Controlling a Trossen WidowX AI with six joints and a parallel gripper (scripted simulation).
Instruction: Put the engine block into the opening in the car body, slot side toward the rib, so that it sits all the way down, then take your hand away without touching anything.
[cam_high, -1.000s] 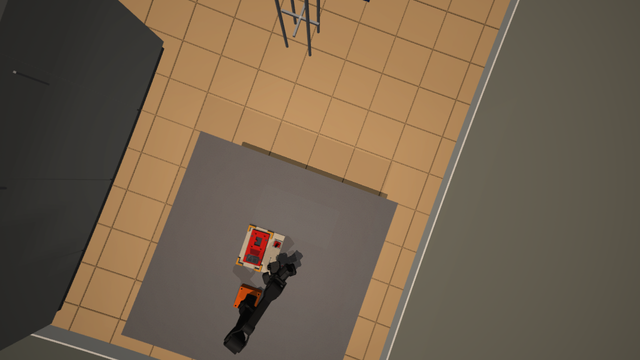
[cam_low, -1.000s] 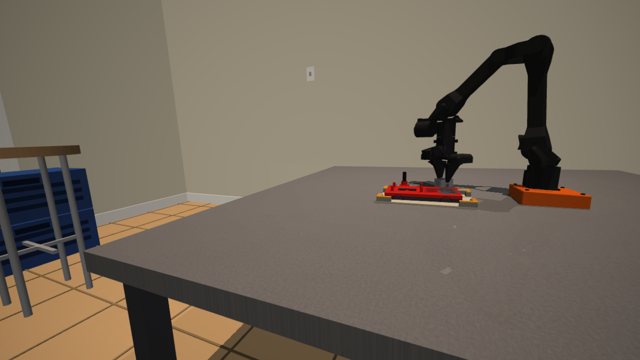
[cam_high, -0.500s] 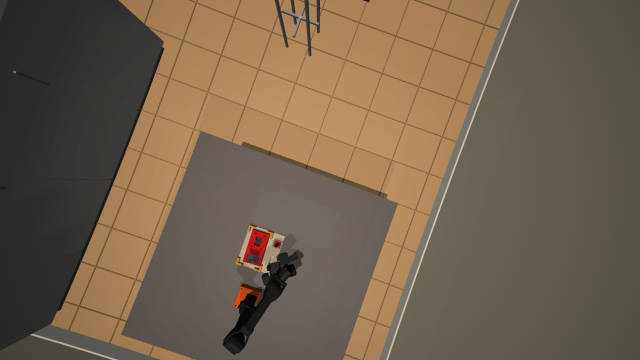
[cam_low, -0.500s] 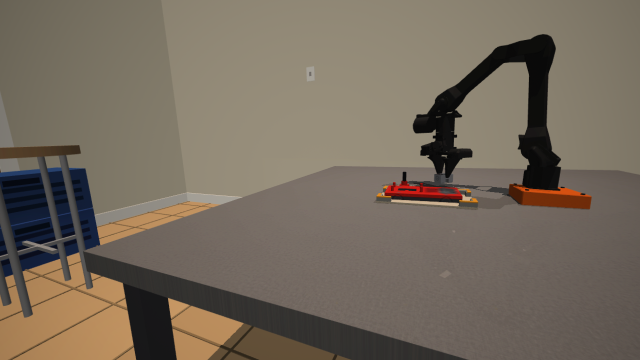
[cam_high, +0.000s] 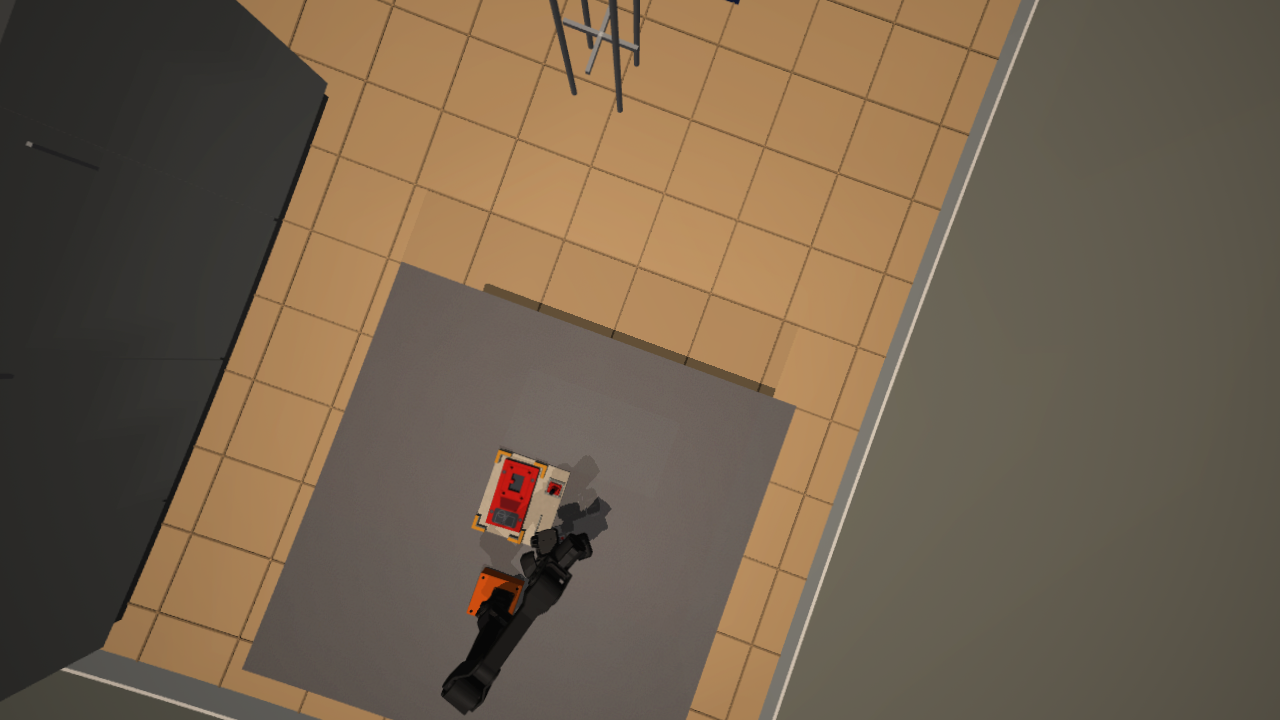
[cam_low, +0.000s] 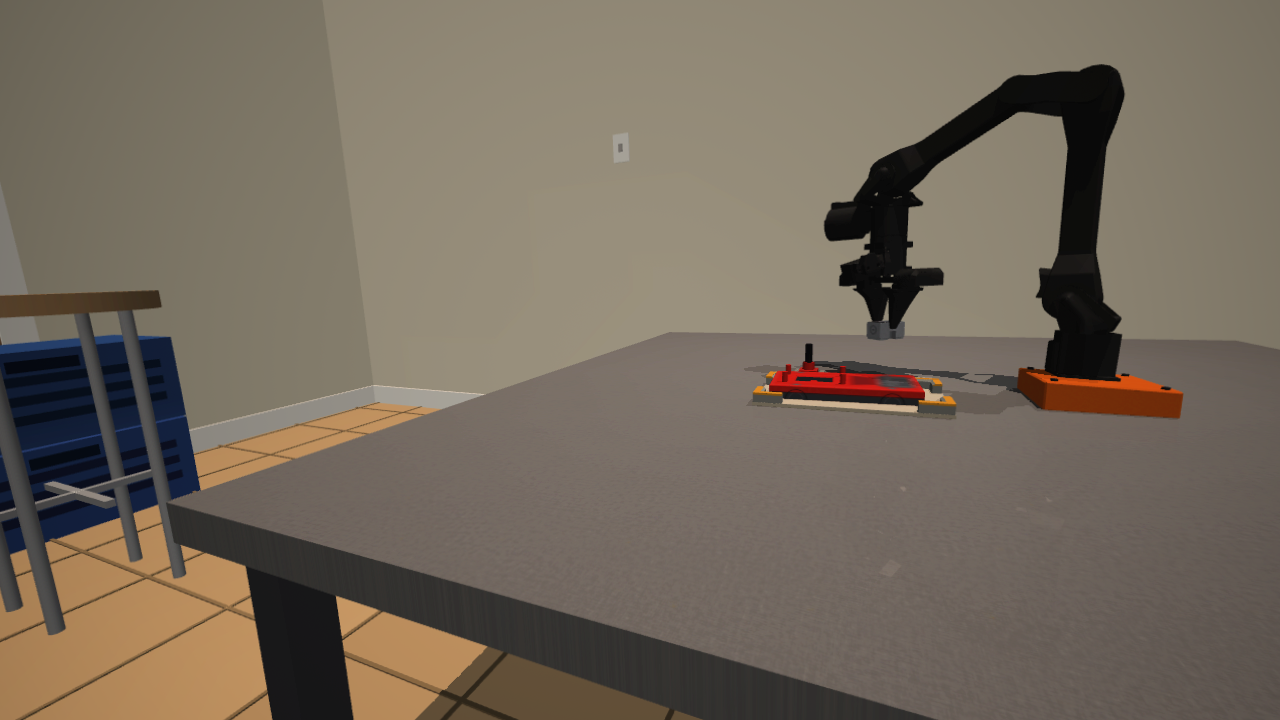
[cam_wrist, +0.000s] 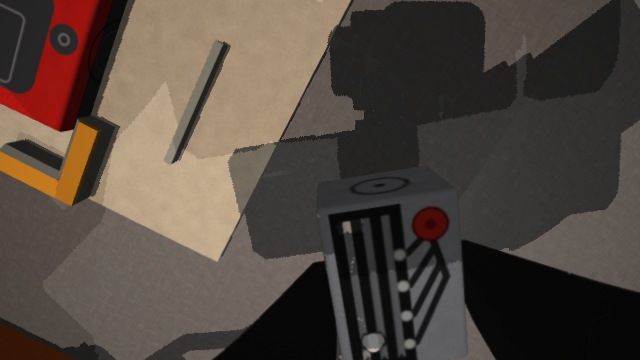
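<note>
The grey engine block (cam_low: 879, 330) (cam_wrist: 390, 280) has a black slotted panel and a red round cap on the face toward the wrist camera. My gripper (cam_low: 885, 321) (cam_wrist: 390, 266) is shut on it and holds it in the air above the table, over the car body's right part in the exterior view. The block is hidden under the arm in the top view. The red car body (cam_high: 514, 495) (cam_low: 859, 385) (cam_wrist: 45, 106) lies flat on a cream board (cam_high: 544, 512) (cam_wrist: 270, 65). Its dark opening (cam_high: 516, 482) shows from above; the rib cannot be made out.
Orange corner brackets (cam_wrist: 82, 160) surround the car body. A thin grey bar (cam_wrist: 197, 102) stands on the board. A small red stand with an upright black pin (cam_low: 808, 352) is beside the car. The arm's orange base (cam_high: 492, 589) (cam_low: 1096, 398) is nearby on the table.
</note>
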